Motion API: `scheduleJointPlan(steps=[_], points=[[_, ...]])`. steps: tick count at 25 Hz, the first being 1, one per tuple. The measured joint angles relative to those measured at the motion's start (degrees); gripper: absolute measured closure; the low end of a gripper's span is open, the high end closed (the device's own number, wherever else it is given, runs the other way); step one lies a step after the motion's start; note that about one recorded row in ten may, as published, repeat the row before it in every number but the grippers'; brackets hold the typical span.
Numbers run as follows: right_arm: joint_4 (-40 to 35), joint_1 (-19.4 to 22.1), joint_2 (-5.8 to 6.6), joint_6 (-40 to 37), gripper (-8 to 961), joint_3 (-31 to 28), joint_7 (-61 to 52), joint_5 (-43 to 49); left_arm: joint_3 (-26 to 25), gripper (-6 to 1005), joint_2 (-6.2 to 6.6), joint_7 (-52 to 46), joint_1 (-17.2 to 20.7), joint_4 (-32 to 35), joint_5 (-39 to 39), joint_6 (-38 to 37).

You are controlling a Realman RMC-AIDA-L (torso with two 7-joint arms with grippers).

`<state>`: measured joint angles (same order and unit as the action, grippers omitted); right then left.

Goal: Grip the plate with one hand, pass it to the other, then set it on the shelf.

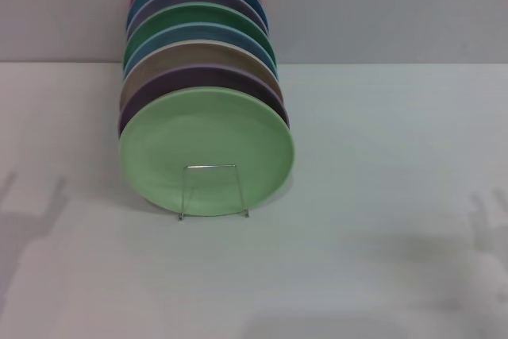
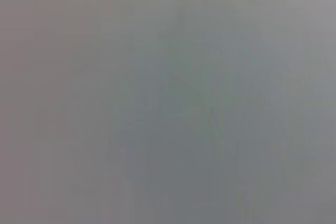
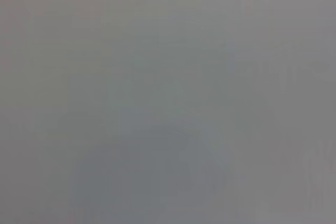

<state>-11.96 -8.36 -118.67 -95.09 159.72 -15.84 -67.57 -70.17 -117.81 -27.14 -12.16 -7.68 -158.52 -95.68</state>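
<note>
Plate (image 1: 206, 144) pale green, upright.

The plate (image 1: 208, 148) stood on edge at the very front of the shelf (image 1: 213, 190), leaning back a bit, with the shelf's upright front loop right in front of its lower part. Behind it, a row of other plates (image 1: 198, 37) stood on edge one after another, running back toward the wall (image 1: 381, 5). The whole lot sat on the table (image 1: 381, 196), left of center.
</note>
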Motion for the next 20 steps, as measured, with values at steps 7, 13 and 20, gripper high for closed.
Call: scheduleJointPlan(steps=[7,13,20], points=[[5.1,-3.1,-0.03,0.2,488,-2.9,-5.6,0.0,-1.2,167,-0.35,0.6,-0.8,0.1,-0.1,3.9],[4.9,-4.4,-0.31,1.2,397,-9.2,-3.7,-0.1,-1.3,159,-0.54,4.2,-1.4,-0.3,0.0,6.0],[4.7,-7.0,-0.41,3.8,251,-12.2,-3.3,-0.1,-3.8,159,-0.59,5.3,-1.8,-0.4,0.1,7.3]])
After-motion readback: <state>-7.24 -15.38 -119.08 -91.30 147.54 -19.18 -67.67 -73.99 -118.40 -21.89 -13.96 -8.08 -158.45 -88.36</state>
